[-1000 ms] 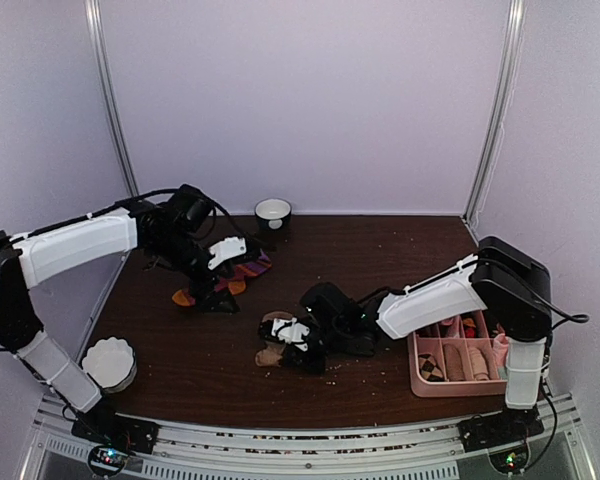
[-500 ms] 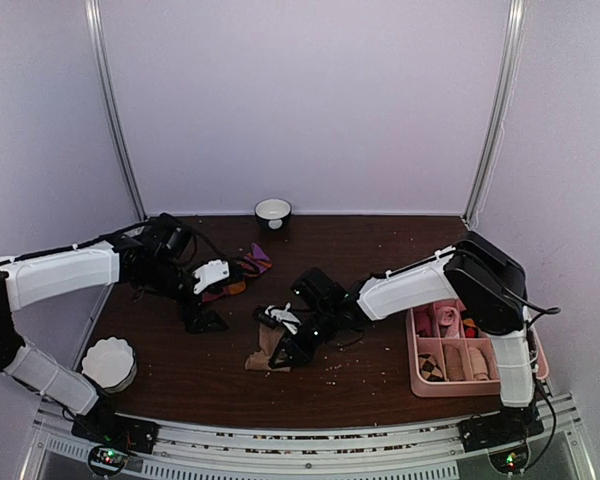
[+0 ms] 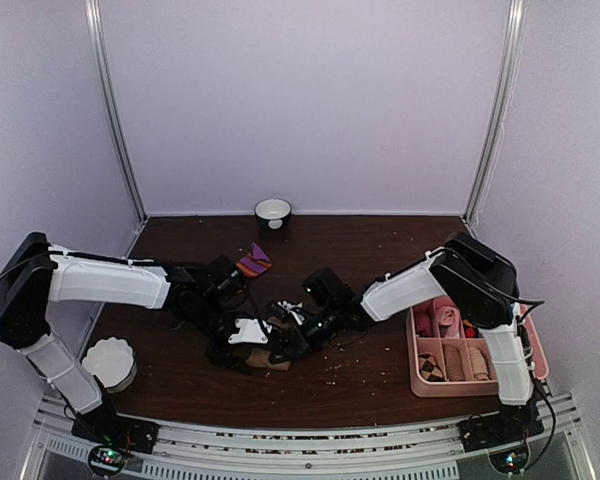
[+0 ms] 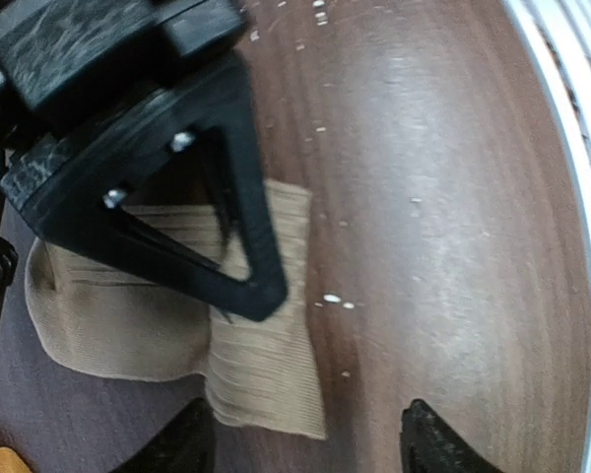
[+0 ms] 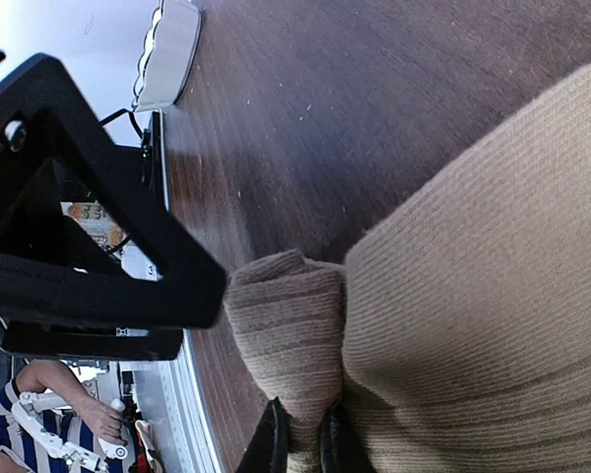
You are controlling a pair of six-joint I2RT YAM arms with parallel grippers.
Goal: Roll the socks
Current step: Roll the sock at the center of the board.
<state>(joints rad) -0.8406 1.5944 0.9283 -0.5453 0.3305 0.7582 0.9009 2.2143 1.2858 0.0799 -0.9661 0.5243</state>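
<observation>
The tan sock [image 3: 267, 359] lies on the brown table near the front middle. My right gripper [image 3: 292, 336] is shut on a bunched fold of the tan sock [image 5: 473, 296], and its fingertips [image 5: 276, 445] pinch the cloth. My left gripper [image 3: 242, 338] is low beside it, open, its fingertips [image 4: 182, 448] standing either side of the free ribbed end of the tan sock [image 4: 261, 370]. The right gripper's black finger [image 4: 177, 217] rests on the sock in the left wrist view. The dark red sock [image 3: 252, 262], purple cuff showing, lies apart at the back.
A white fluted bowl [image 3: 110, 363] sits at the front left. A black cup [image 3: 273, 212] stands by the back wall. A pink divided tray [image 3: 420, 385] with small rolled socks is at the front right. Pale crumbs dot the table.
My left arm left the dark red sock and swung right and forward to the tan sock, jaws narrowing somewhat. The right gripper stayed in about the same place with the tan sock.
</observation>
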